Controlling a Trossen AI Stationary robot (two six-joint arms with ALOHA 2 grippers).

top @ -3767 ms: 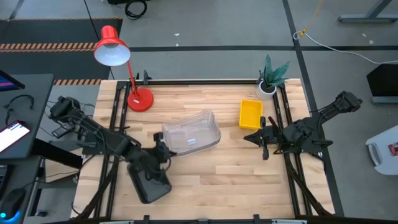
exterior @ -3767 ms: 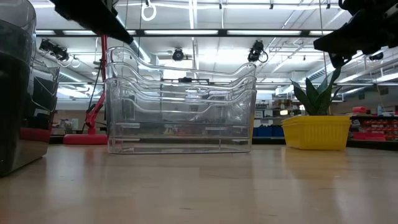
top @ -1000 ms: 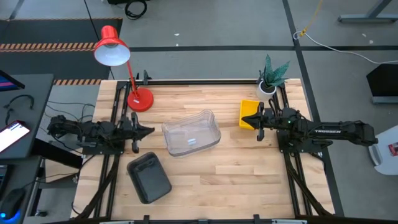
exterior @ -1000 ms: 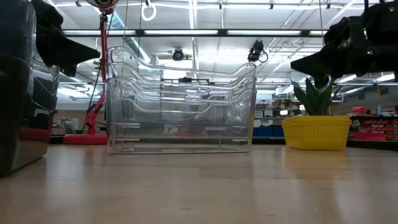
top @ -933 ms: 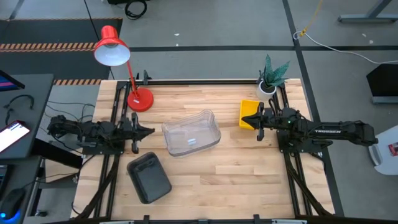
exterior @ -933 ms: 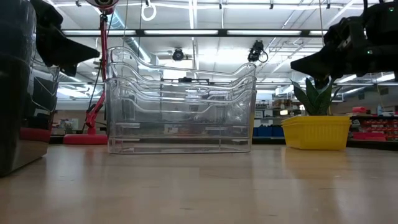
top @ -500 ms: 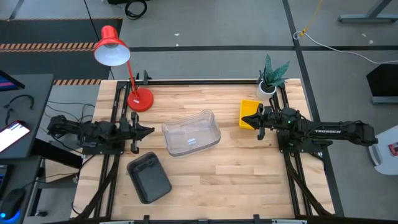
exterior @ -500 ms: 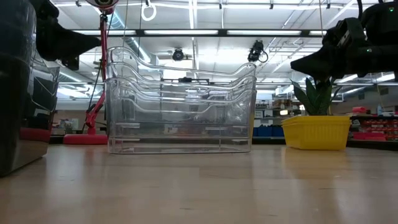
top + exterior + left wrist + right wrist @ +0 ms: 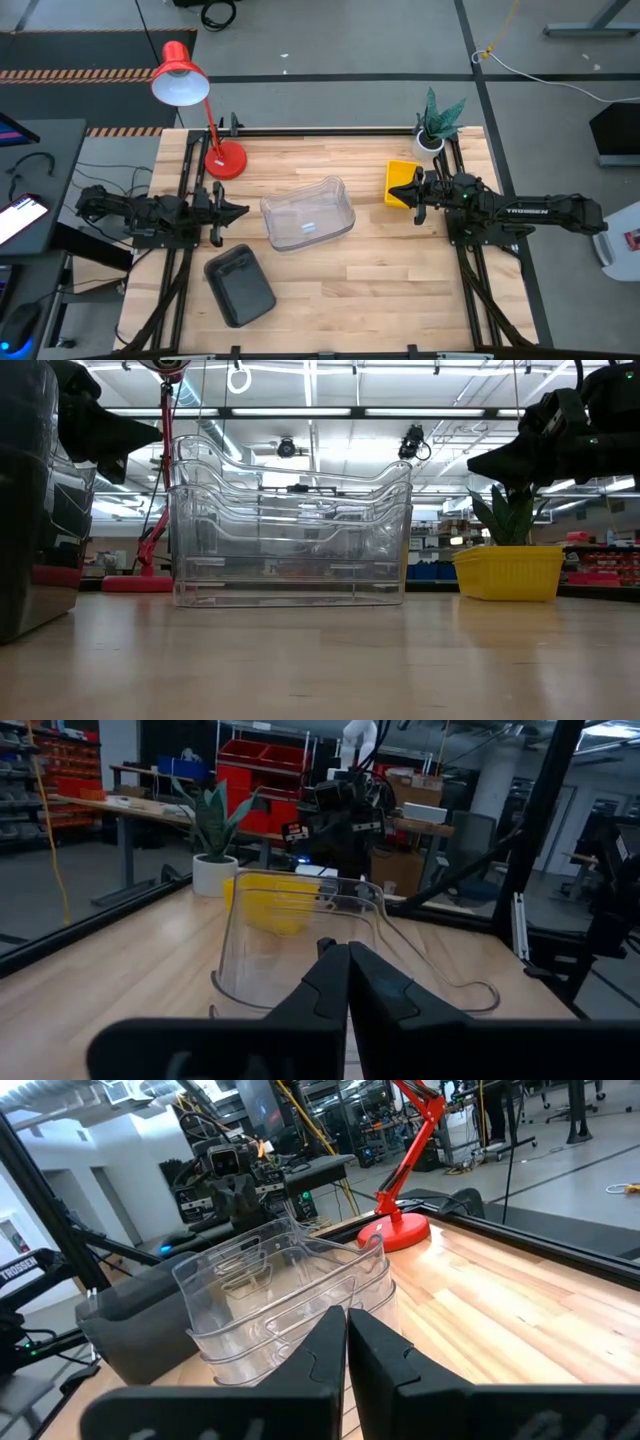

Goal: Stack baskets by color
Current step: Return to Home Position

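Note:
A stack of clear baskets stands on its base at the table's middle, also seen in the low view. A yellow basket sits toward the right, near the far edge. A dark grey basket rests at the near left. My left gripper hovers shut and level above the table, left of the clear stack, pointing at it. My right gripper hovers shut and level over the yellow basket's near edge, pointing toward the clear stack. Neither holds anything.
A red desk lamp stands at the far left, its head reaching beyond the table. A small potted plant occupies the far right corner. Bare wood lies along the near edge and right of the dark grey basket.
Both arms have moved. My right gripper has rolled a little about the line it points along, and my left gripper's tip has tipped slightly up. The baskets have not moved.

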